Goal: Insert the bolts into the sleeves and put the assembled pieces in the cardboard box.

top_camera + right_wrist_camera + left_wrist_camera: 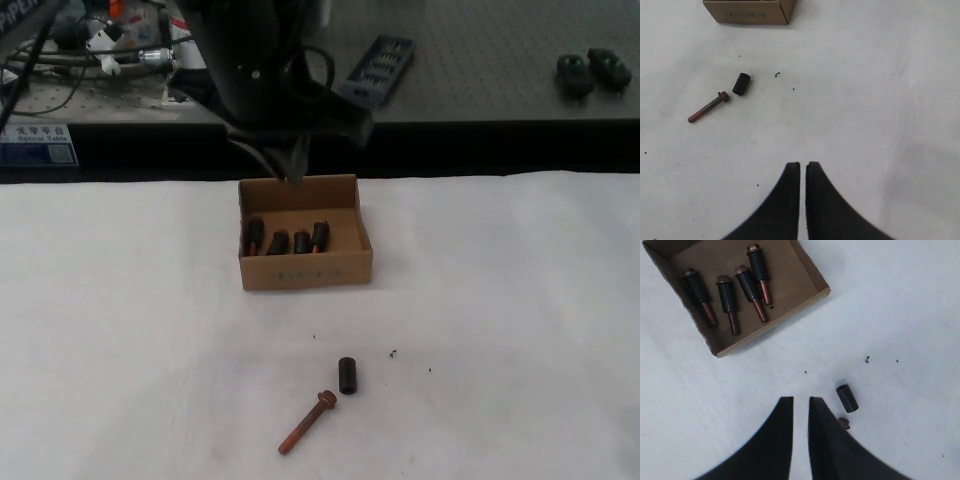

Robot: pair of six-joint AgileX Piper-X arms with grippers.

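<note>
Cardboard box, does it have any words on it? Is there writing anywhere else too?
On the front wall of the cardboard box: a faint line of print, too blurred to read.
On the label at the far bench's edge: a few characters, too small to read.

A white cloth [520, 330] covers the bench, with a few dark specks [392, 353] on it. Beyond the cloth lies a dark perforated table [480, 60]. It carries a blue tray [378, 66], two dark green-spotted objects [593, 70] and tangled cables [100, 45].
</note>
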